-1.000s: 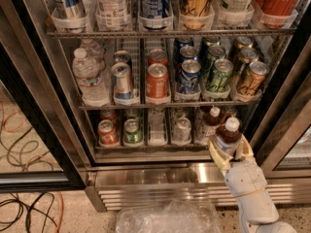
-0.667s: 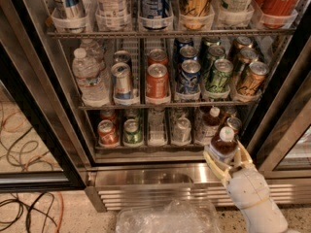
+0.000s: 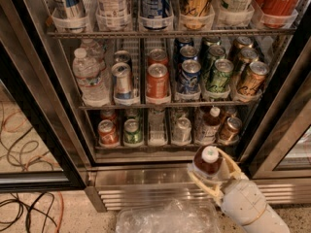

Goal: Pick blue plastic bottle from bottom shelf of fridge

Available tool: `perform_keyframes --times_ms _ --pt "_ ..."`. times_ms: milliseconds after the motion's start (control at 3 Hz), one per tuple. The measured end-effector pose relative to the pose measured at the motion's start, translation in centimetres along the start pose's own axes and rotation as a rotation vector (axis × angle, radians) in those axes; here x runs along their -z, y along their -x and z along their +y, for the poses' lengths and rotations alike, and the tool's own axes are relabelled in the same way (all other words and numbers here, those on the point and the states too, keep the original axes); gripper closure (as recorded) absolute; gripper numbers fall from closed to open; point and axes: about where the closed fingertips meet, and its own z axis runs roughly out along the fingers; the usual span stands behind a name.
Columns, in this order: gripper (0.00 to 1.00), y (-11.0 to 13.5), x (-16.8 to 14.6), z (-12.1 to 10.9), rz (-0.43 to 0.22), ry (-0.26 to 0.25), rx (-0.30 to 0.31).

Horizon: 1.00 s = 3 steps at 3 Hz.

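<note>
Camera view, five o'clock: our hand [image 3: 212, 171] grips the blue plastic bottle [image 3: 208, 160] upright, outside the fridge [image 3: 146, 176], below the bottom shelf [image 3: 158, 142], likely to clear its lanes.

Shop or canteen: glass-door drinks fridge [image 3: 146, 176] packed with cans [image 3: 158, 79], claw [image 3: 213, 170] gripping bottle [image 3: 210, 155] before its base.
</note>
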Motion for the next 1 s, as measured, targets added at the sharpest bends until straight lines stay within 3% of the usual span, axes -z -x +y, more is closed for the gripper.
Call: perform_keyframes --times_ms 333,667,1000 --pt "1.0 1.4 -1.6 2.1 -0.054 0.067 -0.014" --pt "1.0 2.7 -3.7 2.9 -0.119 0.068 -0.037" --pt "1.0 2.7 -3.8 2.9 -0.12 0.067 -0.039"
